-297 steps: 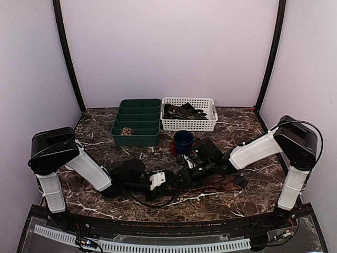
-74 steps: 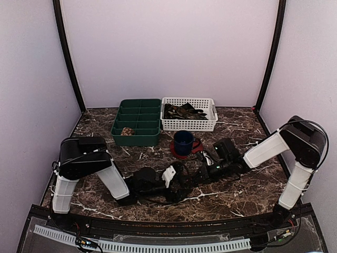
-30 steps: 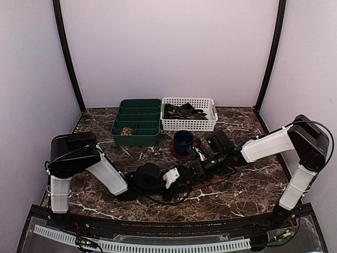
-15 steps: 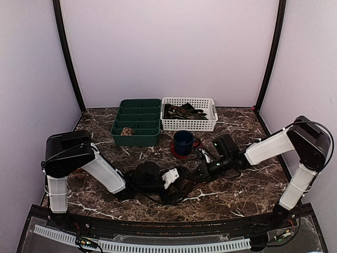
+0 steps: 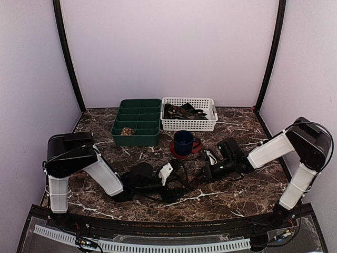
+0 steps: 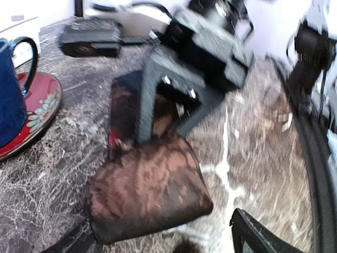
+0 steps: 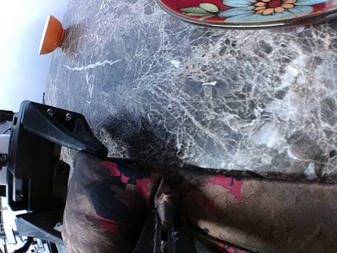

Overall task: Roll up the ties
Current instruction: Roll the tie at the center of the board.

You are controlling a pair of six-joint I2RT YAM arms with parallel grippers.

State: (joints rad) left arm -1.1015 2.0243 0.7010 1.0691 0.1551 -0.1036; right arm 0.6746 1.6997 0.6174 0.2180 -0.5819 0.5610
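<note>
Tie (image 6: 147,195) lay on the marble table (image 5: 247,192), in the gap between the two arms and in front of the mug. Part of it was bunched into a loose, flattened brown wad. A narrower stretch ran off under the right gripper. We judged it not yet a tight coil.

Right gripper (image 7: 164,234): jaws pressed together on a raised fold of the fabric, low at the table surface. We read this as an anchor, pinning the cloth so it could not slide while the other arm worked.

Left gripper (image 5: 178,183): fingers (image 6: 258,237) spread wide, one at each side of the wad, nothing clamped. It looked placed to straddle the bundle, ready to take hold.

Blue mug (image 5: 184,141) on its red saucer (image 7: 247,10) stood just behind the work, near the right gripper. A backward sweep could nudge it.

Further back, a green tray (image 5: 136,139) held one finished coil (image 5: 126,131) in its near-left compartment. That is likely where this one belongs once rolled. The white basket (image 5: 189,125) beside the tray held more ties (image 5: 181,110), waiting their turn.
</note>
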